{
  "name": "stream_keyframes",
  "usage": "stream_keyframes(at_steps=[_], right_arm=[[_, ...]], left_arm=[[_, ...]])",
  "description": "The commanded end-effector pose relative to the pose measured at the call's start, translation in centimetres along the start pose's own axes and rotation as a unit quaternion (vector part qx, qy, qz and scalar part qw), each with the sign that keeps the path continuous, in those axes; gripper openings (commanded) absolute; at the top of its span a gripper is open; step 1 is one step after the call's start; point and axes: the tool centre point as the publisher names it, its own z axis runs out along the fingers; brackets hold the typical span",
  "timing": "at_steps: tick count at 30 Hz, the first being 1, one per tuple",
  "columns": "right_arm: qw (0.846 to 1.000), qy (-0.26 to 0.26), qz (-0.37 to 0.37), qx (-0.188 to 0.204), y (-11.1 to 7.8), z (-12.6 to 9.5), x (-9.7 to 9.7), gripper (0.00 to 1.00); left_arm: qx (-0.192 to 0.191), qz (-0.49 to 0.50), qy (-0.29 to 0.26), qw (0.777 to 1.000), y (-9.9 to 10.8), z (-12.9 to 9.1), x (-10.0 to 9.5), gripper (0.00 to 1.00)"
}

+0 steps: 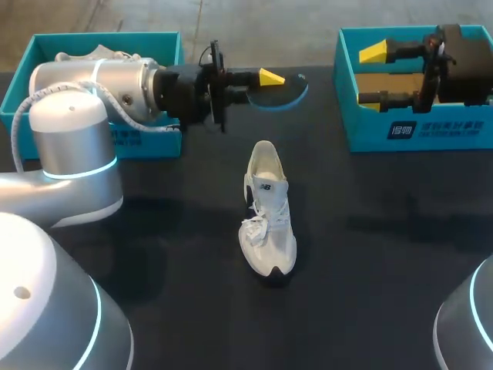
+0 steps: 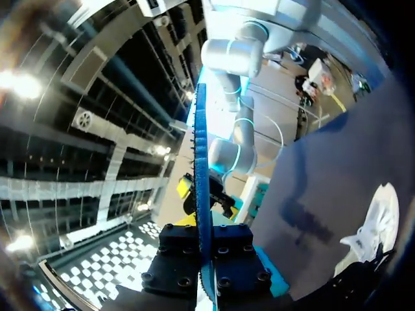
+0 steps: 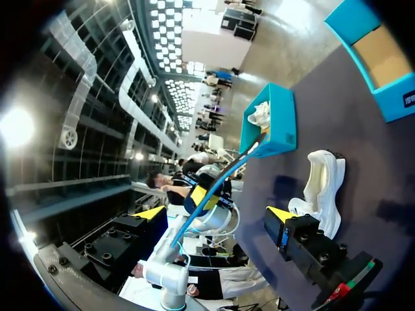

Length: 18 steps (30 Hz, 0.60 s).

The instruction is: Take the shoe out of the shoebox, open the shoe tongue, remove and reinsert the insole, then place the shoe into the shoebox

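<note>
Fingers first: the left gripper has its fingers pinched narrow on the blue insole, clamping it from both sides. In the left wrist view the insole shows edge-on, a thin blue strip sticking out from between the two black finger blocks. The right gripper is the opposite: its yellow-tipped fingers are spread wide with nothing between them, and the right wrist view shows the same big empty gap. The insole is up in the air at the upper middle of the head view, clear of everything else. Just below it in the frame is the shoe, a white lace-up sneaker sitting on its sole in the middle of the dark table, heel end toward the top of the frame and toe toward the bottom, out of any box and not touched by either gripper. Going outward, the teal right shoebox is in the upper right, open, with its brown cardboard floor showing, and the right gripper hangs over it. The teal left shoebox is in the upper left, partly hidden by the left arm, with a second white shoe inside it.
</note>
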Motion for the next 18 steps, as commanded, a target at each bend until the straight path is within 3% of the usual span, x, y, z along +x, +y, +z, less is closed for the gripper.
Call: stream_keyframes(at_steps=[1,4,7,12,18], right_arm=[[1.0,0.0,0.0,-0.001,0.04,0.13,-0.02,1.0],[1.0,0.0,0.0,-0.001,0.04,0.13,-0.02,1.0],[1.0,0.0,0.0,-0.001,0.04,0.13,-0.02,1.0],[1.0,0.0,0.0,-0.001,0.04,0.13,-0.02,1.0],[1.0,0.0,0.0,-0.001,0.04,0.13,-0.02,1.0]], left_arm=[[-0.023,-0.275,0.012,0.961,-0.52,-0.42,-0.18,0.0],[-0.053,-0.378,0.027,0.924,-0.49,-0.78,-0.24,0.0],[-0.042,-0.478,0.039,0.877,-0.69,-0.87,-0.54,0.0],[-0.009,-0.562,0.073,0.824,-0.9,-0.6,-0.52,0.0],[-0.02,-0.546,0.09,0.833,-0.7,-0.42,-0.04,0.0]])
